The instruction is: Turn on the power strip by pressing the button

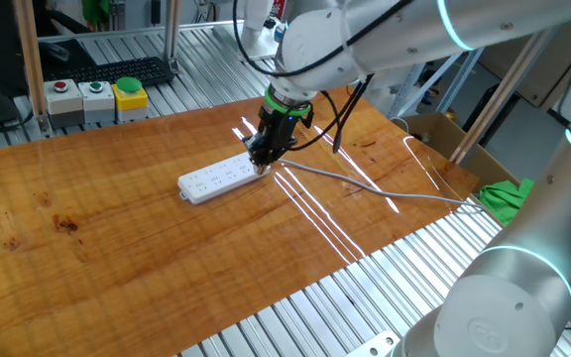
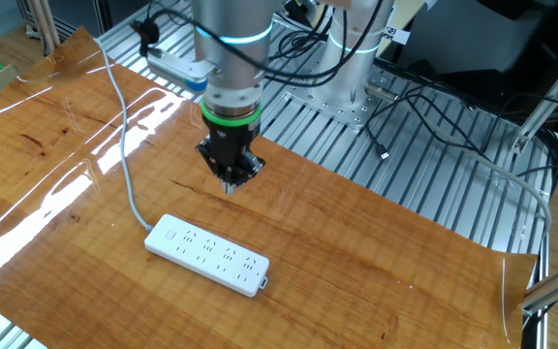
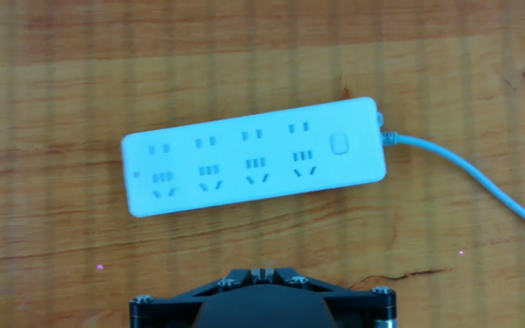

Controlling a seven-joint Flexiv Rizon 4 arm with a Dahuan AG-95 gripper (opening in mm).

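On the wooden worktop [image 2: 376,252], near its middle: the power strip [image 2: 206,254], lying flat, sockets up, nothing plugged in. Thin grey cable [image 2: 122,145] leaving one end and trailing off across the wood toward the far edge. Button [image 3: 339,145] visible in the hand view as a small rounded rectangle at the cable end of the strip, past the last of four socket groups; same button faintly visible in the other fixed view [image 2: 169,234].

Above the strip, end effector [image 2: 229,180] pointed straight down, hanging clear of the plastic in the other fixed view, not touching. In one fixed view [image 1: 264,159], appears over the cable end of the strip, though height there hard to judge. State of the fingers: closed. The other fixed view shows the tips together, touching nothing; hand view shows only the dark base of the tool at the bottom edge.

Step in hand, by judgement: approach and alignment over the button, press not yet made. No indicator light discernible, so on or off not readable.

Next move likely calls for a small sideways correction to bring the tip directly over the button, then a straight, short descent onto it with modest force. Risks: landing on the socket face beside the button, or nudging the light strip along the glossy wood instead of depressing the switch.
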